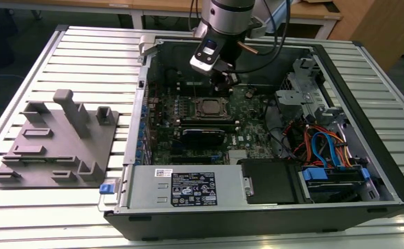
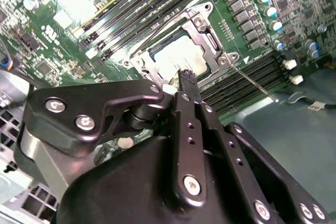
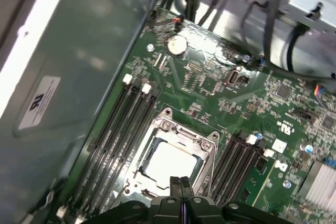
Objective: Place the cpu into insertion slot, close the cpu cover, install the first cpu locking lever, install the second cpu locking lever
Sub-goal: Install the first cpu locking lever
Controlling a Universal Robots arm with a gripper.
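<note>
Take the insertion slot (image 1: 196, 107) as your mark. Well off to the exterior view's left of it, outside the computer case (image 1: 257, 220), a grey moulded tray (image 1: 50, 150) lies on the slatted table (image 1: 91, 52).

In the slot sits the cpu (image 3: 170, 162). In the first wrist view its pale face shows through the window of the cpu cover (image 3: 181, 141), which lies flat over it. Your gripper (image 3: 180, 180) hangs just above the slot's edge, its two fingers close together with barely a line between them and nothing held. Long black memory slots (image 3: 122, 124) flank the slot on both sides.

In the second wrist view a thin silvery lever (image 2: 253, 81) runs out from the slot's corner across one bank of them; you cannot tell from here whether it is latched. A black block (image 1: 202, 136) lies just beside the slot. To the exterior view's right of the slot, blue and orange cables (image 1: 323, 142) crowd the case.
</note>
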